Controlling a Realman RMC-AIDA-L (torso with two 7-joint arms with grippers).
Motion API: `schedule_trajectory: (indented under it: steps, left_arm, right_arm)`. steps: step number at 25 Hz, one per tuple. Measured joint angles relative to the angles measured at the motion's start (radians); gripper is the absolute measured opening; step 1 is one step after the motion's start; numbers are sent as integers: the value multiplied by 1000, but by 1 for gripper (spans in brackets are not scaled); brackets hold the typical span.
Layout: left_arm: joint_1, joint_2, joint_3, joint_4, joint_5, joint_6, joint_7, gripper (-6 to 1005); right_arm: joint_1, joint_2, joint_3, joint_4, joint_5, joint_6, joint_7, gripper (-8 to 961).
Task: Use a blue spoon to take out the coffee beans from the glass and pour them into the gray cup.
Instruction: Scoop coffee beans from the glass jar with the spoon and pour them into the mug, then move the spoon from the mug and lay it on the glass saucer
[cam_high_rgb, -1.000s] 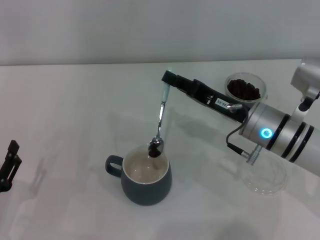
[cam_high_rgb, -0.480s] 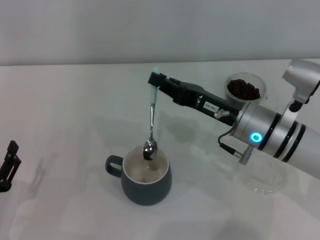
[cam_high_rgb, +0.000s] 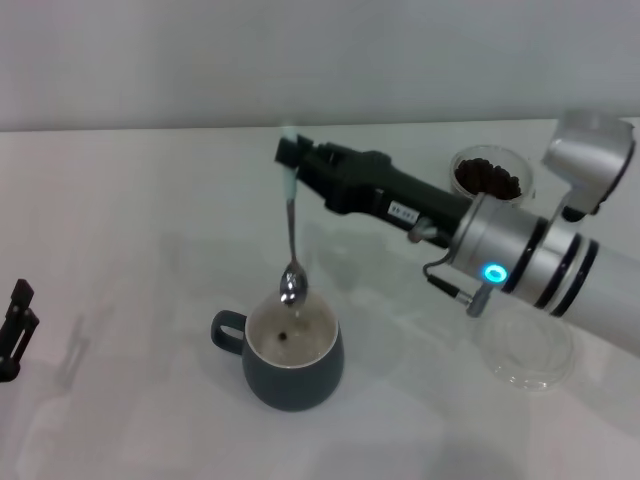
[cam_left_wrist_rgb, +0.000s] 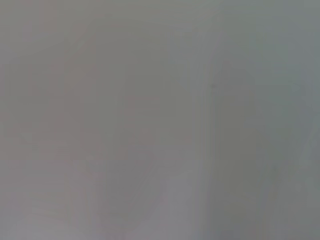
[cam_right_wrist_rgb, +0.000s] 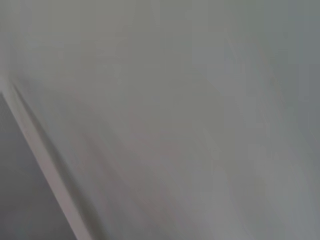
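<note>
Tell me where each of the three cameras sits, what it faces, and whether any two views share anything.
Head view: on the robot's head, looking forward and down at the white table; right gripper holds the blue spoon over the gray cup, left gripper parked at the table's edge.
Left wrist view: only blank grey, no body parts.
Right wrist view: blank grey with one pale streak.
Shared: nothing identifiable.

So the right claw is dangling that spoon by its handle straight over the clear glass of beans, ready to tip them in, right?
Not quite. The right claw does dangle the blue spoon by its handle, but the bowl hangs over the gray cup, not the glass. The glass stands farther back, behind the right arm. The head view shows this.
</note>
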Motion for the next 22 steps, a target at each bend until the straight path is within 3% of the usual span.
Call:
schedule_trajectory:
  steps: [4,8,12,17,22]
  left_arm:
    - [1,0,0,0,-7,1,-2,736]
    - [1,-1,0,2,-16,4,-2,736]
    - [-3,-1,0,3,-18,6,-1,735]
    - [-8,-1,0,6,-21,7,0,735]
    - [-9,-1,0,7,-28,8,0,733]
  right_arm:
    - [-20,-11,70,54,25,-95,55,141]
    - [-38,-24,200,201,26,-218,168,141]
    - [-50,-59,265,330,27,-311,239,141]
    - [-100,-95,299,391,32,-310,267,141]
    - [-123,-118,300,444,19,-271,266,141]
